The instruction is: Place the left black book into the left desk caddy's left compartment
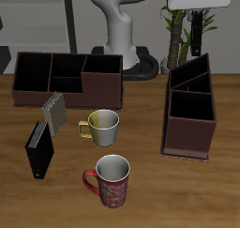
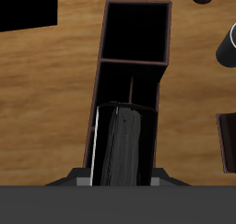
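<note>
My gripper (image 1: 198, 16) hangs high at the back of the table, above the far end of the right desk caddy. It is shut on the left black book (image 1: 198, 37), which hangs upright below it. In the wrist view the black book (image 2: 124, 145) sits edge-on between my gripper's jaws (image 2: 122, 177), over the maroon-brown caddy (image 2: 136, 43). The book is above the caddy and apart from it. It hides part of the caddy's nearest compartment, while the other compartments show open.
A wide caddy (image 1: 66, 74) stands at the back. A grey book (image 1: 54, 112) and another black book (image 1: 39, 149) stand nearer the front. A cream mug (image 1: 103, 127) and a red patterned mug (image 1: 111, 180) stand mid-table. A plant (image 1: 174, 30) is behind the right caddy.
</note>
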